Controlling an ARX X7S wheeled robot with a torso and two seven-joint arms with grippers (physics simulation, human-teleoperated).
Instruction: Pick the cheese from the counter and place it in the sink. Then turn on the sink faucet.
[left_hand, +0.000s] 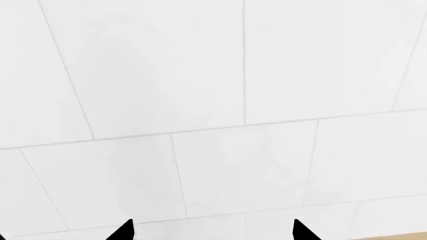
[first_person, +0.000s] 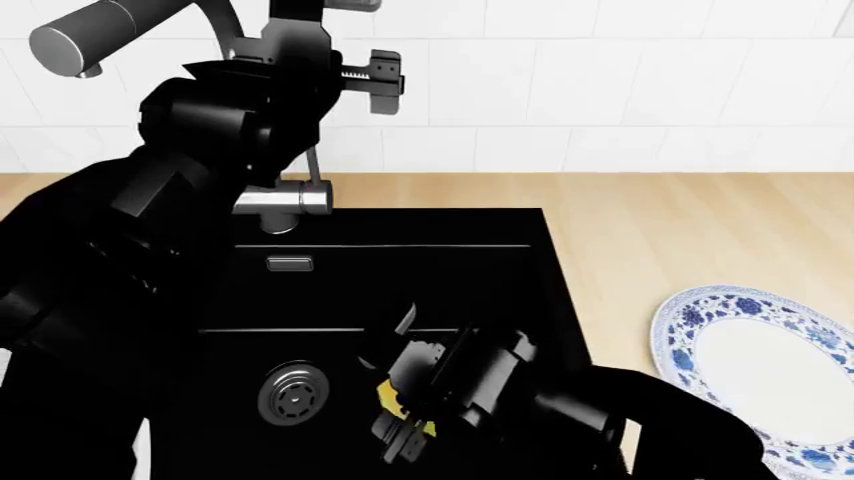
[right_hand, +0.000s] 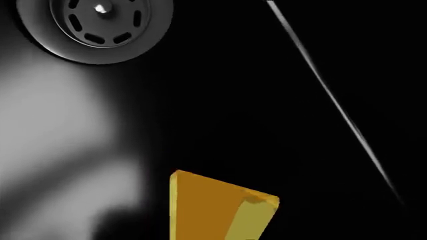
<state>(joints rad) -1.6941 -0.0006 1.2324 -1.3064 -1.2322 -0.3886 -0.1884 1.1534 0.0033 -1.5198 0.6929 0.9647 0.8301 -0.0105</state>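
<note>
The cheese (right_hand: 213, 210), a yellow wedge with a paler edge, is low inside the black sink (first_person: 441, 260), near the round drain (first_person: 294, 393). My right gripper (first_person: 398, 385) reaches into the basin with its fingers on either side of the cheese (first_person: 396, 402). Black fingers against the black basin hide whether they touch it. My left gripper (left_hand: 211, 232) is open and empty, facing the white wall tiles. In the head view the left gripper (first_person: 371, 75) is raised beside the steel sink faucet (first_person: 107, 35), above the faucet's lever (first_person: 287, 200).
A blue-patterned white plate (first_person: 767, 365) lies on the wood-grain counter (first_person: 667, 230) right of the sink. The white tiled wall (first_person: 601, 90) runs behind the counter. My left arm (first_person: 147, 260) hides the sink's left part.
</note>
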